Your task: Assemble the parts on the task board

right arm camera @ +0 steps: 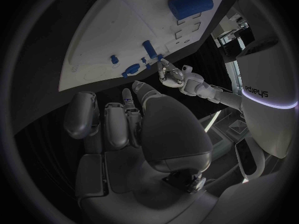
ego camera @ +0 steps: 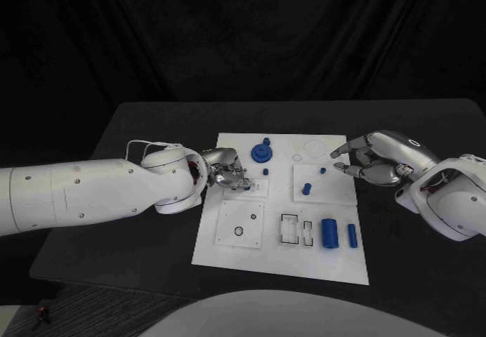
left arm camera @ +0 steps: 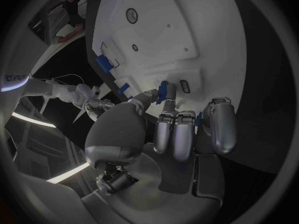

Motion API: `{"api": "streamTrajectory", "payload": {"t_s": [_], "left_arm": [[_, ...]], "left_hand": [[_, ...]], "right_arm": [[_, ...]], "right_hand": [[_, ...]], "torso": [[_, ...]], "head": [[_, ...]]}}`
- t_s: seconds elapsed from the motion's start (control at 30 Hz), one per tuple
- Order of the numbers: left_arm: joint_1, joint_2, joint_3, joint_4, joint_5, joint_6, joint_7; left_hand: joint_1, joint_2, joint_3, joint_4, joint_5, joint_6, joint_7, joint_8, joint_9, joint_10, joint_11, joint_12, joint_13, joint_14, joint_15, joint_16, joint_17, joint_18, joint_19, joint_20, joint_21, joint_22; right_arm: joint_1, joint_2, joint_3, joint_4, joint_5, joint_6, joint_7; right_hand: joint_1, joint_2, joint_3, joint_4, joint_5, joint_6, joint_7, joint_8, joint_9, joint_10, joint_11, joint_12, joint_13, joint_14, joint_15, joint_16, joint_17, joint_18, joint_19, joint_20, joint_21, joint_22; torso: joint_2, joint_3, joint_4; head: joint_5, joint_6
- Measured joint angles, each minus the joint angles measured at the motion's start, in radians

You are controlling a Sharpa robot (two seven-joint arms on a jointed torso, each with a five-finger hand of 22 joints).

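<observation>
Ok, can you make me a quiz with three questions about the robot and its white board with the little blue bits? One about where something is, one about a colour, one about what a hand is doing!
1. Where does the big blue cylinder lie?
A) on the task board, near the robot's edge
B) on the board's far edge
C) off the board, on the table

2. What colour is the table?
A) white
B) black
C) blue

3. What is the left hand doing?
A) lying flat on the table
B) pinching a small blue part
C) holding the big blue cylinder

Answers: 1 A, it lies in the board's near row; 2 B, dark all round the white board; 3 B, the left wrist view shows the piece between thumb and finger.
</observation>
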Motion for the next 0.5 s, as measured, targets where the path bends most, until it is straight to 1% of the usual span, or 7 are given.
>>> {"api": "streamTrajectory", "payload": {"t_s": [0.5], "left_arm": [[-0.001,0.011,0.002,-0.017,0.0,0.001,0.004]], "left_hand": [[0.0,0.0,0.003,0.003,0.0,0.001,0.0,0.002,0.003,0.0,0.0,0.0,0.0,0.0,0.0,0.0,0.0,0.0,0.0,0.0,0.0,0.0]], "right_arm": [[-0.001,0.001,0.0,-0.001,0.0,0.002,0.0]], "right_hand": [[0.0,0.0,0.0,0.0,0.0,0.0,0.0,0.0,0.0,0.0,0.0,-0.004,0.0,-0.001,0.001,0.0,0.0,0.0,0.0,0.0,0.0,0.0]], "torso": [[0.0,0.0001,0.0]], "head": [[0.002,0.0]]}}
